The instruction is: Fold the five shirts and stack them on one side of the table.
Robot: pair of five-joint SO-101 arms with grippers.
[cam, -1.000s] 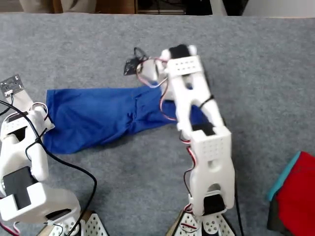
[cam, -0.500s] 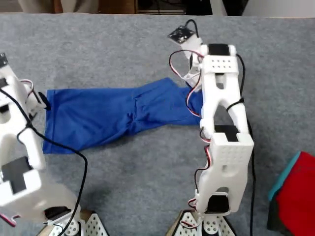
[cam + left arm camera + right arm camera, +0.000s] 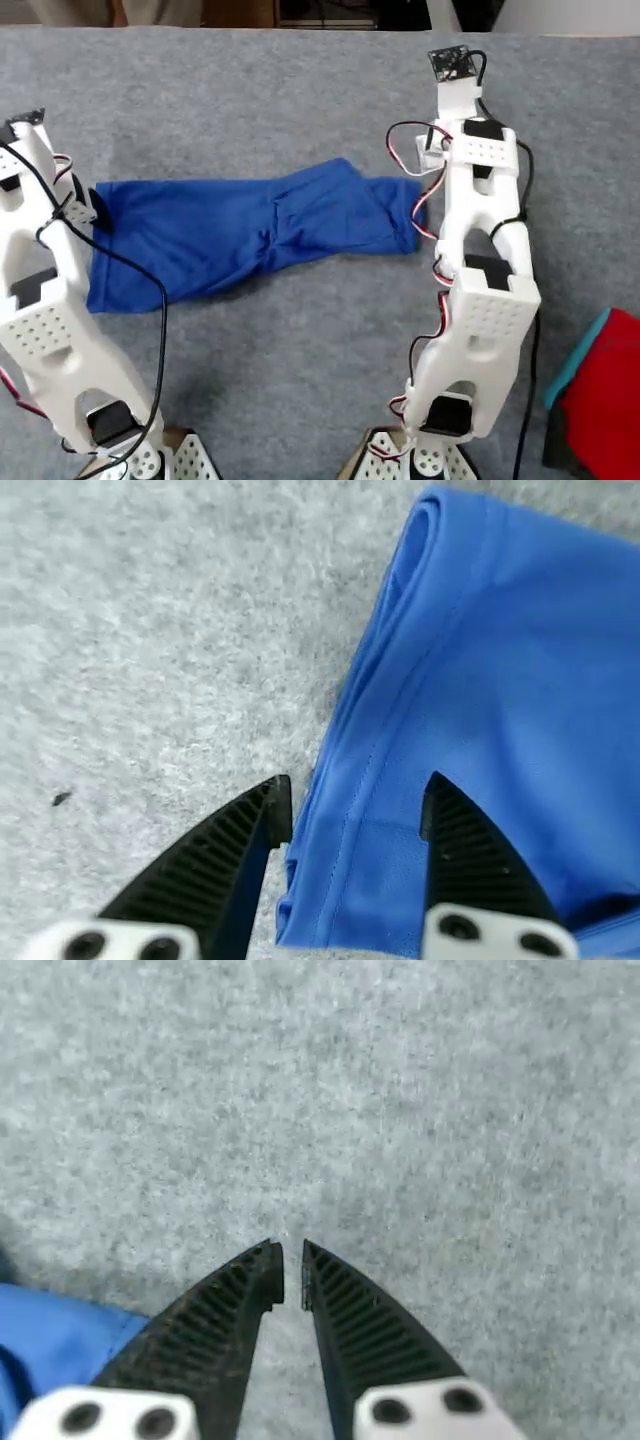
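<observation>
From the high view, the long rumpled blue fabric shirt (image 3: 240,235) lies flat mid-table on the grey felt table cover (image 3: 250,90), its long axis running side to side from one arm across to the other, with the broad end toward the left arm, the narrower end toward the right, and a pinched crease near the middle. At the table's right edge sits a folded red cloth (image 3: 605,390) on a teal layer (image 3: 577,358). The left wrist view adds the close detail: the left gripper (image 3: 355,805) stands spread wide, astride the shirt's hemmed edge (image 3: 480,680), one finger over felt, the other over blue, nothing clamped. In the right wrist view, the right gripper (image 3: 293,1275) is pinched to a sliver over bare felt, empty, a blue corner (image 3: 40,1350) just beside it.
</observation>
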